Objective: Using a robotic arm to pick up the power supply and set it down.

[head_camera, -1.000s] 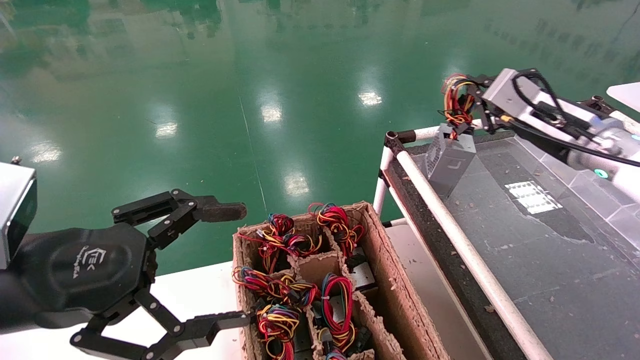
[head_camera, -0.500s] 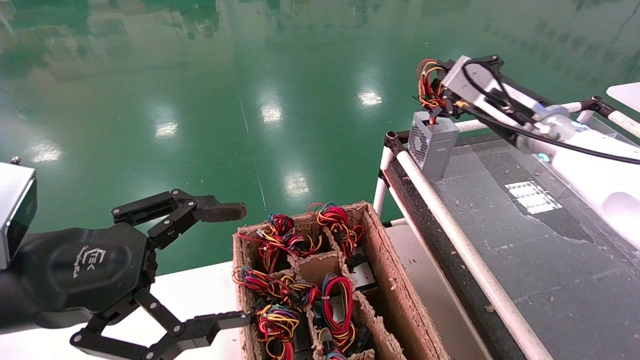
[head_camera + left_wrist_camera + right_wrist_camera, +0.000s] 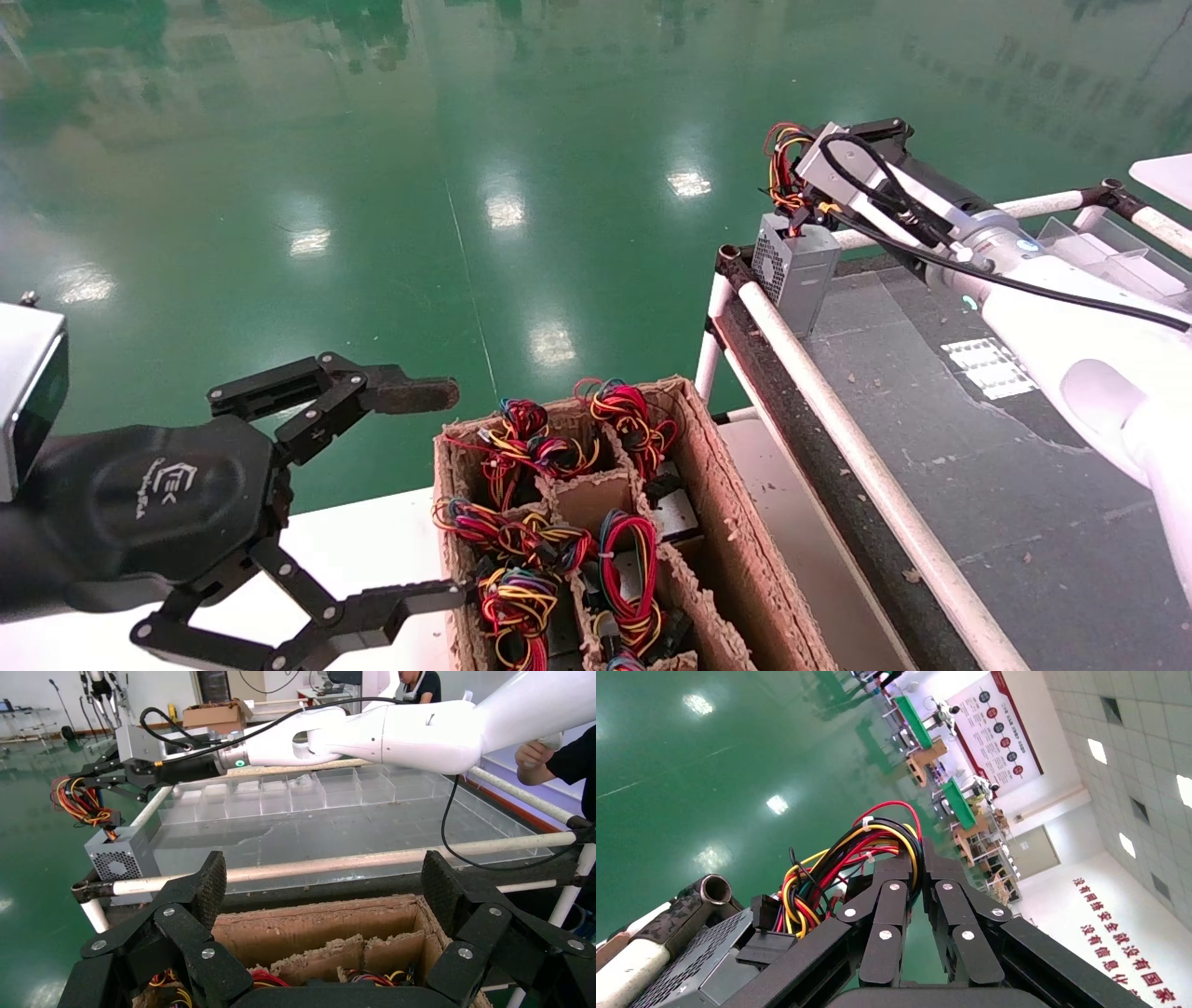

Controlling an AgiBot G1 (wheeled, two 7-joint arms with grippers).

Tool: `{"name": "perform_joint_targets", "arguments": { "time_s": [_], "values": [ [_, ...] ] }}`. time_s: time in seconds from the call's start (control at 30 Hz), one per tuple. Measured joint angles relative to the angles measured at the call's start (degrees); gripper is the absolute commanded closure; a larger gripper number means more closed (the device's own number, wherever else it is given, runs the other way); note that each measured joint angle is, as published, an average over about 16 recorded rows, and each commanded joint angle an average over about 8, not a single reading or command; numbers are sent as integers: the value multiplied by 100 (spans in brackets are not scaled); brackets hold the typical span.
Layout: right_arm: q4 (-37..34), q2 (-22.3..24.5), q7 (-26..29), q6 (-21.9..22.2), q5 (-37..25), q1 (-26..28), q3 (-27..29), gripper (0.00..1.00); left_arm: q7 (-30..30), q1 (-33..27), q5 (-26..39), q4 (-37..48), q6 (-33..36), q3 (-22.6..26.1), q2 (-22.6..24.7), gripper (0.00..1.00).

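The power supply is a small grey metal box with a perforated vent side. It stands upright at the far left corner of the dark table, and I cannot tell if it rests there. Red, yellow and black wires rise from its top. My right gripper is shut on that wire bundle, with the fingers pinching the loop above the grey box. The left wrist view shows the box hanging under the white arm. My left gripper is parked, open and empty, beside the cardboard box.
A divided cardboard box holds several more wired units. A white pipe rail edges the dark table, and clear plastic bins line its far side. A person stands beyond the table. Green floor lies past the corner.
The right arm has carried the power supply left toward the table's far corner. The box has swung from tilted to upright and has come down a little. The left arm has not moved.
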Motion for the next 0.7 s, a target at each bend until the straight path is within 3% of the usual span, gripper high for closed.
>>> {"name": "perform_joint_targets", "arguments": {
  "time_s": [0.03,0.23,0.3,0.7],
  "values": [
    [-40,-13,-46,-1,14,8,14,92,0,0,0,0,0,0,0,0],
    [-245,-56,-281,-51,105,52,90,17,1,0,-1,0,-1,1,0,0],
    [-294,-59,-347,-78,132,59,112,0,1,0,-1,0,-1,2,-1,0],
    [-488,15,-466,-317,247,120,180,0,2,-1,-2,0,-2,4,-1,0]
  ]
}}
